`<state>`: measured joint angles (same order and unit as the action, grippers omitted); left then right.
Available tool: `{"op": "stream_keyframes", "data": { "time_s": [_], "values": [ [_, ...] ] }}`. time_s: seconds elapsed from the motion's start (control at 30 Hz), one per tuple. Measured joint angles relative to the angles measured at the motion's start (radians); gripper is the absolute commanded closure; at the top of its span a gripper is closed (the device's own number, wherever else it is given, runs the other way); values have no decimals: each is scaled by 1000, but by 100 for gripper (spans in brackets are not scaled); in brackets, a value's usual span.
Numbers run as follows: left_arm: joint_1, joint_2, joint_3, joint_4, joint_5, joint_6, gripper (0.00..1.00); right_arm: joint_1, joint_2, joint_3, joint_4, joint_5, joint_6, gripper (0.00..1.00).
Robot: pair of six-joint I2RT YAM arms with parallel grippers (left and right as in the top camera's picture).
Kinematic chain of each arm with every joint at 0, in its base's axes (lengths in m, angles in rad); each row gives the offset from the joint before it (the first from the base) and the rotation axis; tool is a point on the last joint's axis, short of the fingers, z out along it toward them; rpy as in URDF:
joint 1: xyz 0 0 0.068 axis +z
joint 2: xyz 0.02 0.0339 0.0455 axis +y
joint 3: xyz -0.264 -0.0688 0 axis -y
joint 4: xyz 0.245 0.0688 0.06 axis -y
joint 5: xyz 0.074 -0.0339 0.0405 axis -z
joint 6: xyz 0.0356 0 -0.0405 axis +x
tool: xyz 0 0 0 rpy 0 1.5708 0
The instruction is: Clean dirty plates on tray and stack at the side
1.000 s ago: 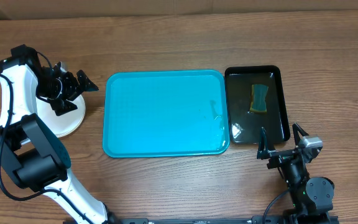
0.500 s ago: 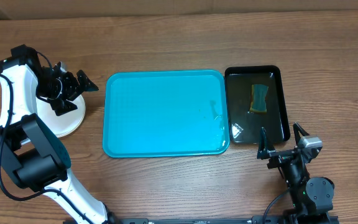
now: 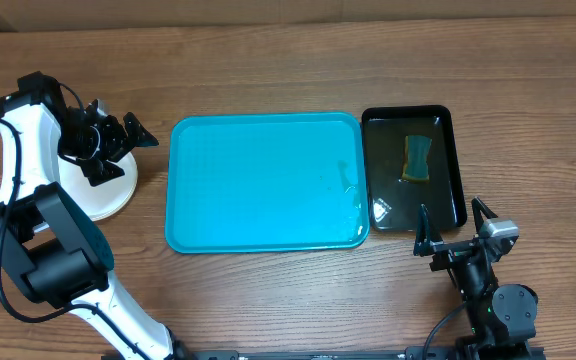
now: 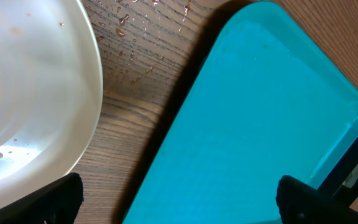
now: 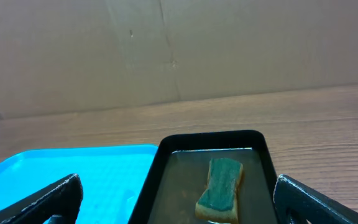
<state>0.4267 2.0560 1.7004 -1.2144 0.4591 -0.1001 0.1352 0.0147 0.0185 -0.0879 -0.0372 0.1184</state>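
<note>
The turquoise tray (image 3: pixel 265 182) lies mid-table with no plates on it; a little water shines near its right rim. It also shows in the left wrist view (image 4: pixel 253 130) and the right wrist view (image 5: pixel 73 171). White plates (image 3: pixel 111 196) sit stacked at the left of the tray, partly under my left arm; the top one (image 4: pixel 30 93) has wet spots and faint brown specks. My left gripper (image 3: pixel 118 145) is open and empty above the stack's right edge. My right gripper (image 3: pixel 454 229) is open and empty near the table's front, below the black basin.
A black basin (image 3: pixel 414 168) of water stands right of the tray, with a green-and-yellow sponge (image 3: pixel 418 158) in it; the sponge also shows in the right wrist view (image 5: pixel 221 189). Water drops lie on the wood (image 4: pixel 129 25) between plates and tray. A cardboard wall (image 5: pixel 166 50) stands behind the table.
</note>
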Motion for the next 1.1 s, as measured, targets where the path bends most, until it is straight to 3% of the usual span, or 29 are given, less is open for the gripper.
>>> {"op": "stream_keyframes", "data": {
  "time_s": [0.87, 1.1],
  "values": [
    [-9, -8, 0, 0, 0, 0, 0, 0, 0, 0, 0, 0, -2, 0],
    [-136, -251, -6, 5, -8, 0, 0, 0, 0, 0, 0, 0, -3, 0]
  ]
}}
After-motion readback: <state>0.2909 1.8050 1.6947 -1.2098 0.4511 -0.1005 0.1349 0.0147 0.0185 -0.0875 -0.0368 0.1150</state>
